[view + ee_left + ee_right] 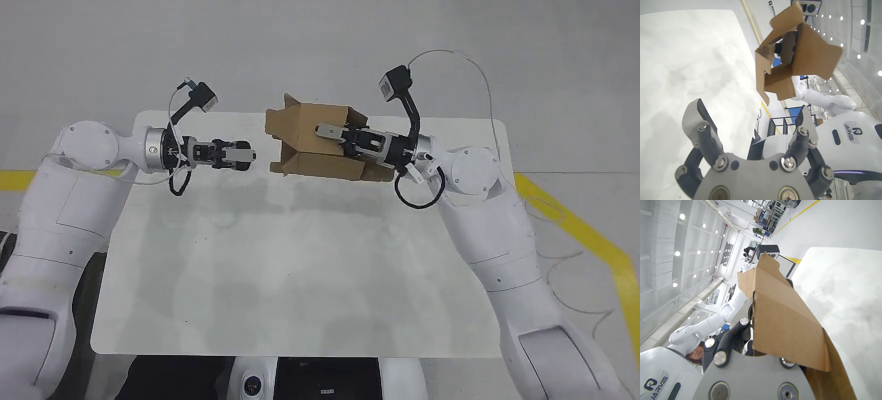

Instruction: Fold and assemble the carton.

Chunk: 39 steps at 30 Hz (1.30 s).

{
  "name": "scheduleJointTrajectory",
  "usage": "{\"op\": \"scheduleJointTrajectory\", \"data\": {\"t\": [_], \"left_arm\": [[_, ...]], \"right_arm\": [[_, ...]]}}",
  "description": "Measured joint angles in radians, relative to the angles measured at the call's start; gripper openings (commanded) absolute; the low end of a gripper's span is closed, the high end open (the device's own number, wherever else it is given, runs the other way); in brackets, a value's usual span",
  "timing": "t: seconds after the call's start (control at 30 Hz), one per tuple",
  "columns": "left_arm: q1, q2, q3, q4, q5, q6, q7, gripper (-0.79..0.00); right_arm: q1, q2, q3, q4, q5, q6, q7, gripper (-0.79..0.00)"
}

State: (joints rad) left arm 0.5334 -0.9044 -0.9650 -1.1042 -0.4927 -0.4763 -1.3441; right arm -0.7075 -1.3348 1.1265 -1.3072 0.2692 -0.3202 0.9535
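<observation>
The left gripper (245,155) gapes empty, facing the carton (318,163) just beyond, which the right gripper (335,133) clamps aloft.

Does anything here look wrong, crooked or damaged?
The brown cardboard carton, gripped by the right gripper over the far side of the white table, is only half formed: its flaps stick out at different angles, none closed. The open left gripper faces it without touching. I see no tear or spill.
</observation>
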Motion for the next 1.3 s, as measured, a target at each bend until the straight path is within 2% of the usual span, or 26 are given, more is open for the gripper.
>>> {"op": "scheduleJointTrajectory", "data": {"t": [0.33, 0.57, 1.07, 1.3], "left_arm": [[-0.027, -0.004, 0.057, 0.027, 0.05, -0.042, 0.042, 0.0], [-0.041, -0.006, 0.08, 0.038, 0.033, -0.035, 0.036, 0.0], [-0.045, 0.012, 0.092, 0.02, -0.035, -0.016, 0.017, 0.0], [-0.048, 0.023, 0.08, 0.016, -0.071, -0.02, 0.021, 0.0]], "right_arm": [[0.011, -0.006, -0.028, -0.011, 0.039, -0.013, -0.006, -0.785], [0.03, -0.012, -0.057, 0.005, 0.06, -0.02, 0.007, -0.785], [0.064, -0.03, -0.125, 0.042, 0.098, -0.035, 0.043, -0.785], [0.07, -0.028, -0.105, 0.058, 0.069, -0.05, -0.013, -0.785]]}}
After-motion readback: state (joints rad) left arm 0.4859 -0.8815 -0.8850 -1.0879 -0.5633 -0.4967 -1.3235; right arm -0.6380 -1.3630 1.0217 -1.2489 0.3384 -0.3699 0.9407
